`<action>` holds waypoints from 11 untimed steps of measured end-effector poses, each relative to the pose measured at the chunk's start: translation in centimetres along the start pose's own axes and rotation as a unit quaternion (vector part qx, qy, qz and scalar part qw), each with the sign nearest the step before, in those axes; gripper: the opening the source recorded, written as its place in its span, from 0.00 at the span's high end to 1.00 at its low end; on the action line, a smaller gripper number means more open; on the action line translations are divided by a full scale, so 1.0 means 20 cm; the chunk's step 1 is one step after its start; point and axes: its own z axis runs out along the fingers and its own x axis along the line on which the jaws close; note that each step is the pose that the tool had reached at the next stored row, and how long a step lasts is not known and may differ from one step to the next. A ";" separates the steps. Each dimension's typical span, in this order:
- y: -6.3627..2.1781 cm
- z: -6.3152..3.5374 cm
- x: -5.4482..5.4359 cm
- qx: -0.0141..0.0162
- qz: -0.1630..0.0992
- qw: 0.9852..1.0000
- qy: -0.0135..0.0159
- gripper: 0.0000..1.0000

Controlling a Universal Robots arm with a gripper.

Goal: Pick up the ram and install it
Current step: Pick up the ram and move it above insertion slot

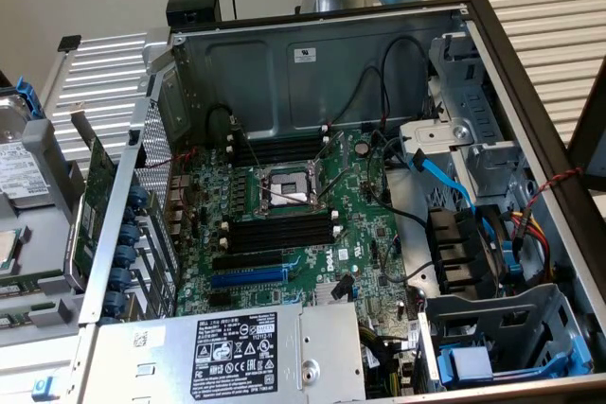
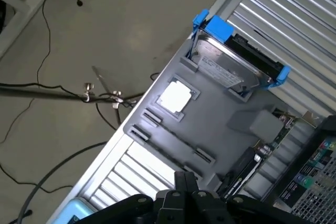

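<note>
Ram (image 2: 173, 142) near pincer (image 2: 185, 181), apart

Matt grey metal case (image 1: 284, 78), glossy green motherboard (image 1: 365, 238).

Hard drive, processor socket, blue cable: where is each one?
hard drive (image 2: 220, 69), wrist view, on its labelled top face.
processor socket (image 1: 284, 192), exterior view, on the middle of its metal frame.
blue cable (image 1: 443, 180), exterior view, midway along its run.
</note>
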 end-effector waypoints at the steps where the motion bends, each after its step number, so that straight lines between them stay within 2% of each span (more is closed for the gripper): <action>1: 0.000 0.000 0.00 0.000 -0.009 1.000 0.000 0.90; 6: 0.000 0.000 0.00 0.002 -0.055 0.999 0.003 0.90; 11: 0.000 0.001 0.00 0.003 -0.100 0.995 0.005 0.90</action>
